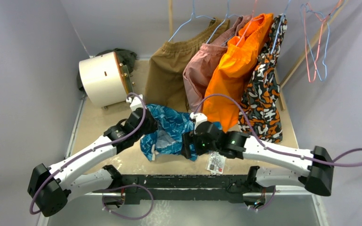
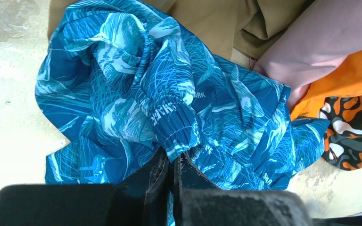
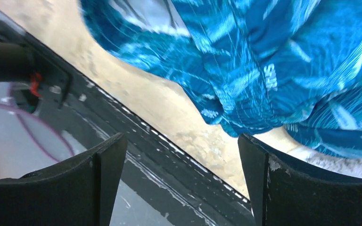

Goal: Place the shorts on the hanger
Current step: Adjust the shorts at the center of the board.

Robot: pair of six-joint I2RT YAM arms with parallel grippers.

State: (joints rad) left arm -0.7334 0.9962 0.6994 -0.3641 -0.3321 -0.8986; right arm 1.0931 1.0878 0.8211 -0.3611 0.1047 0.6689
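The blue-and-teal shorts (image 1: 169,129) lie bunched on the table between my two arms. My left gripper (image 1: 148,126) is at their left side. In the left wrist view the left gripper (image 2: 174,157) is shut on a fold of the elastic waistband of the shorts (image 2: 169,94). My right gripper (image 1: 188,143) is at their lower right edge. In the right wrist view the right gripper (image 3: 182,150) stands wide open and holds nothing, with the shorts (image 3: 264,61) just beyond its fingertips. The pink-red hanger (image 1: 307,56) hangs empty at the far right, well away from both grippers.
Brown (image 1: 169,70), pink (image 1: 202,70), orange (image 1: 235,70) and camouflage-patterned (image 1: 264,99) garments hang on wire hangers at the back. A white drum (image 1: 102,77) stands at the back left. A small printed tag (image 1: 216,162) lies by the black front rail (image 1: 184,181).
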